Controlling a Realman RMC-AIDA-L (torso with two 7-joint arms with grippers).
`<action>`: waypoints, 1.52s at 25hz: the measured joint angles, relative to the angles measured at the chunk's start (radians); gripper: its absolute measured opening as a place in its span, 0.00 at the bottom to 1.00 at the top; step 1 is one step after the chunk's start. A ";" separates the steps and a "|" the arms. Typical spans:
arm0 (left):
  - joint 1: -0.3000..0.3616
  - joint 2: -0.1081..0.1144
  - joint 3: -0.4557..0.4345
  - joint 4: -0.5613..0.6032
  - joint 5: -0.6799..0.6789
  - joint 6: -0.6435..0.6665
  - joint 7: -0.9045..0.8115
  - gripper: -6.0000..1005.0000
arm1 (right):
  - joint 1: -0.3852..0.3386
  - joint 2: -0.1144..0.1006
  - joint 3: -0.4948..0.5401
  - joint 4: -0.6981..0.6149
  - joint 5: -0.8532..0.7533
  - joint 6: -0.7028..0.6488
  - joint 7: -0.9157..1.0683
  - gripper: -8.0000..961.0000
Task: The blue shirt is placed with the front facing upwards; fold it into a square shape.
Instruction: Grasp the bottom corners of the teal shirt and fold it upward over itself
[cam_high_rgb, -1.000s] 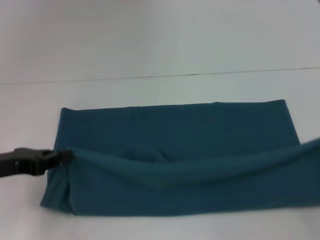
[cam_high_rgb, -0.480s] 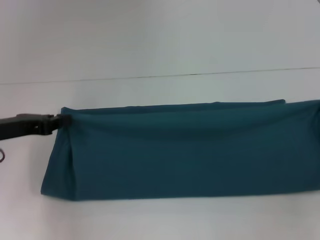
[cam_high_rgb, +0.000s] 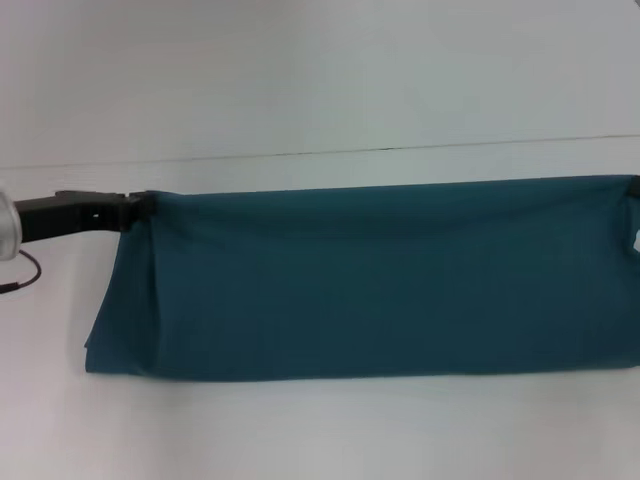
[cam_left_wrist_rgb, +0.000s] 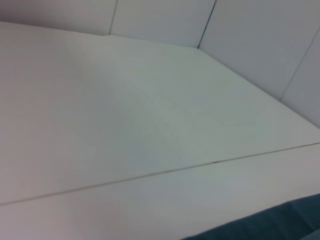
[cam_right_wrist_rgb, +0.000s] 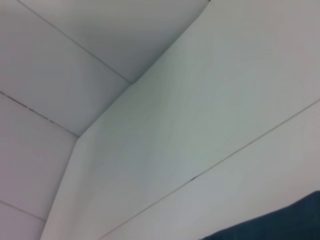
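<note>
Left gripper (cam_high_rgb: 143, 203): fingers clamped on the far left corner of the blue shirt (cam_high_rgb: 370, 280), lifted above the white table (cam_high_rgb: 320, 90). It has carried that corner farther from the robot than half a second ago, past the shirt's former back edge. Right gripper: barely visible at the shirt's far right corner; its fingers are clamped on it. The shirt is a long folded band, its near edge on the table, its far edge stretched taut between both corners.
</note>
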 joint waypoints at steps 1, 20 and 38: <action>-0.005 -0.003 0.010 -0.001 0.000 -0.020 -0.001 0.03 | 0.003 0.000 -0.001 0.004 0.002 0.013 -0.002 0.07; -0.069 -0.007 0.078 -0.091 0.000 -0.251 0.023 0.06 | 0.076 0.001 -0.103 0.080 0.007 0.271 -0.016 0.07; -0.065 -0.097 0.101 -0.088 -0.046 -0.457 0.118 0.23 | 0.141 0.084 -0.199 0.153 0.102 0.607 -0.287 0.32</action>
